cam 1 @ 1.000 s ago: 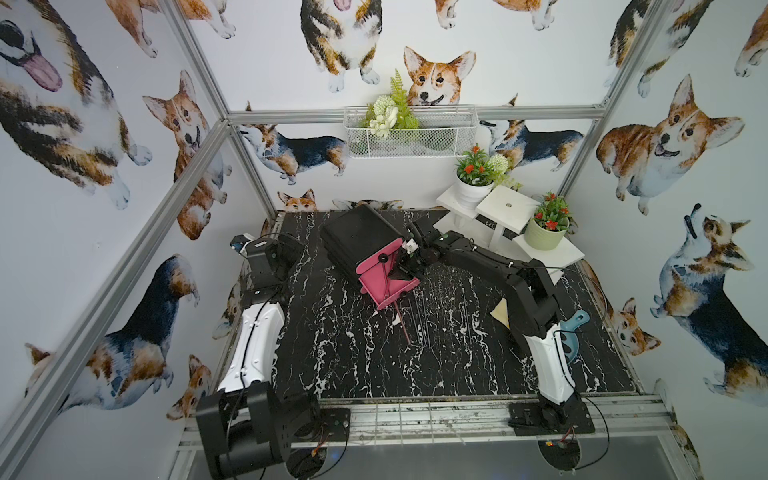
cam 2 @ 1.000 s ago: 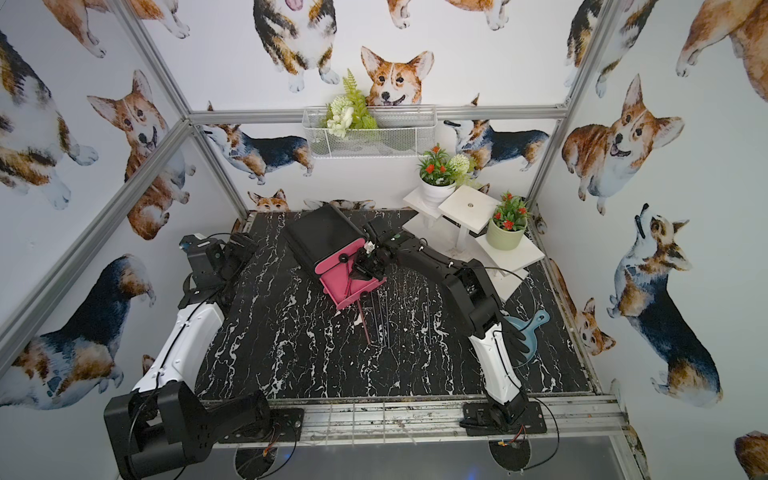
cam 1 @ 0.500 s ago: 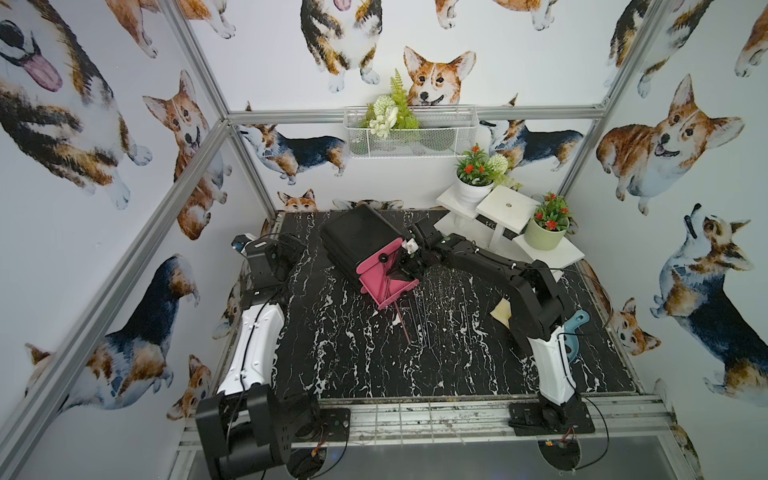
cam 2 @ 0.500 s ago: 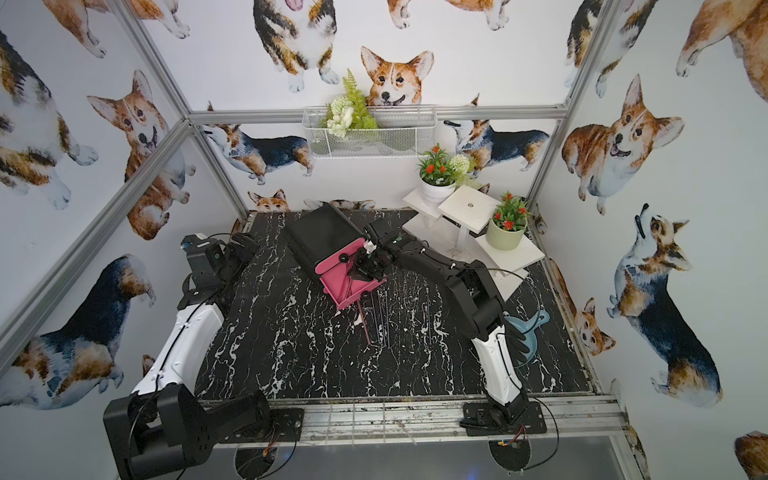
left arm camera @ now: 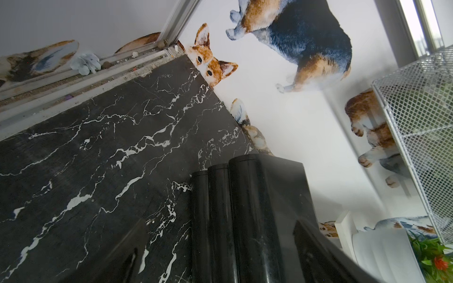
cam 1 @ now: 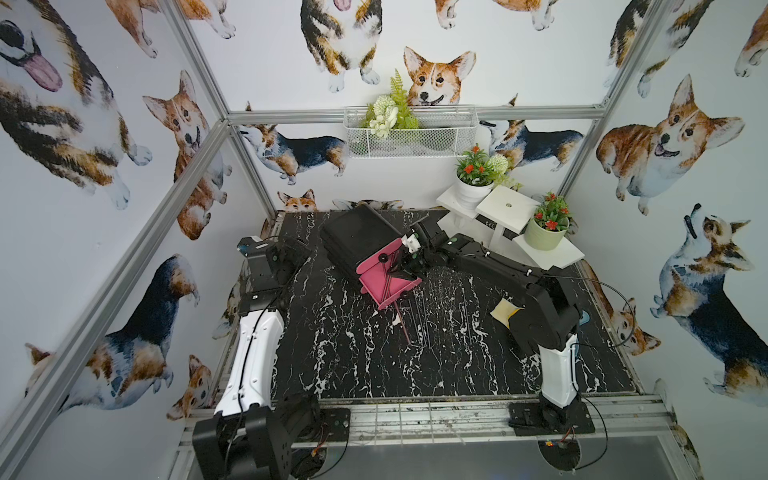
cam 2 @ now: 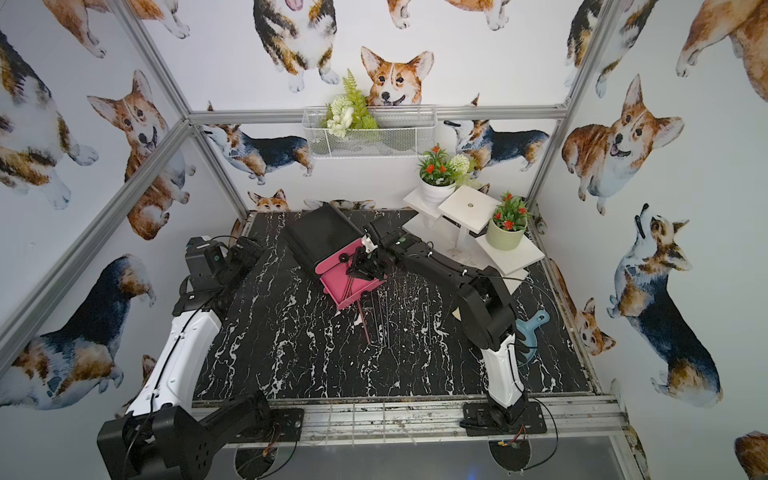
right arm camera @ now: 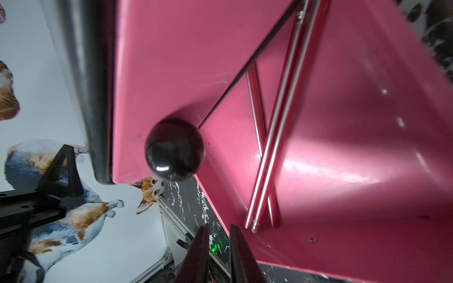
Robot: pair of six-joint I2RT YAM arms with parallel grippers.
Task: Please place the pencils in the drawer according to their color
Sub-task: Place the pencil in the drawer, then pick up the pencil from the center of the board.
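Pencils (right arm camera: 277, 137): several pink ones lie in the pulled-out pink drawer (cam 1: 372, 286), with one slanting across. A pink one (cam 2: 363, 326) and a few dark ones (cam 2: 383, 320) lie on the table (cam 1: 340, 365), just in front of the drawer.
Change: over the last second the right gripper (right arm camera: 219, 226) has stayed above the drawer, and its arm's elbow is slightly further to the right. The pencils on the table have not moved.
Right gripper: fingers a thin slit apart, nothing between them.
Left gripper (cam 1: 300, 252): spread wide and empty, near the side of the cabinet (cam 1: 357, 232).
Views: the right wrist view shows the pencils inside the drawer and a black knob (right arm camera: 175, 149). Both top views show the pencils outside it.
Room: the near edge of the table is bare marble. The plant stand (cam 1: 509, 208) fills the far right corner.
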